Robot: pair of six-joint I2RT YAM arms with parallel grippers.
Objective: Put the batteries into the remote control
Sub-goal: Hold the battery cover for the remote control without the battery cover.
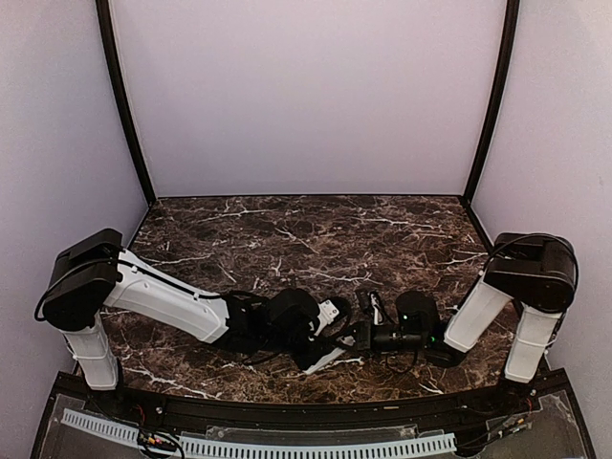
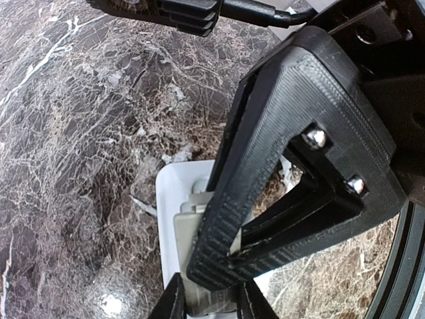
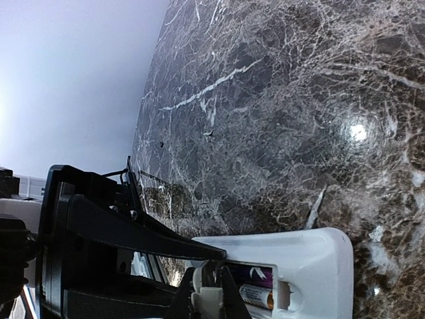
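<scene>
White remote lies back-up and open, its battery cover pinched tight in right gripper. Two batteries sit inside, just beyond those fingertips. Over the remote, left gripper narrow; hold unclear.

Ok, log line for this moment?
remote: back open, two batteries showing inside | right gripper: shut on battery cover | left gripper: over remote, grip unclear
</scene>
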